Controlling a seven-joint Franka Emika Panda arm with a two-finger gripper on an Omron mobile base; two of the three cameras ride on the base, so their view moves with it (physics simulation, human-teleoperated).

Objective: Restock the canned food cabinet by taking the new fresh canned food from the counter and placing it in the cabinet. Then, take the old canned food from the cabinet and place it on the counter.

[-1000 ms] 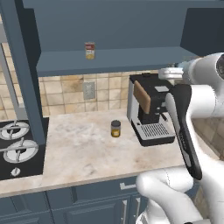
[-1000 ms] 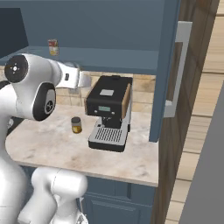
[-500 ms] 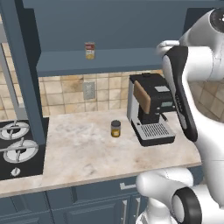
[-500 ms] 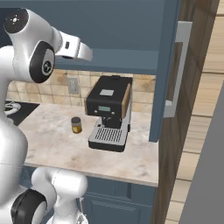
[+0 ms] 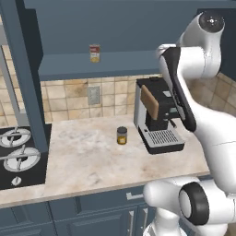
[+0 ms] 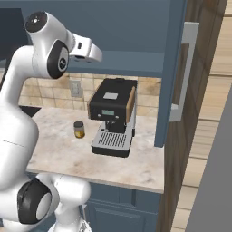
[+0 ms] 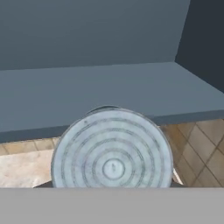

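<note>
The new fresh canned food (image 7: 113,151) sits right in front of the hand camera, its ringed silvery top facing me and hiding the fingers. My gripper (image 6: 98,55) is shut on it, raised at the right end of the cabinet, level with the front edge of the cabinet shelf (image 7: 96,87). The old canned food (image 5: 94,53), red over yellow, stands upright on the cabinet shelf (image 5: 92,69) well left of my hand. The marbled counter (image 5: 87,156) lies below.
A dark can with a yellow band (image 5: 121,135) stands on the counter beside a black coffee machine (image 5: 156,115). The stovetop (image 5: 18,154) is at the left. The open cabinet door (image 6: 176,68) hangs at the right of my hand.
The arm has swung upward, lifting the hand and its can from the coffee machine's height to the cabinet shelf's level.
</note>
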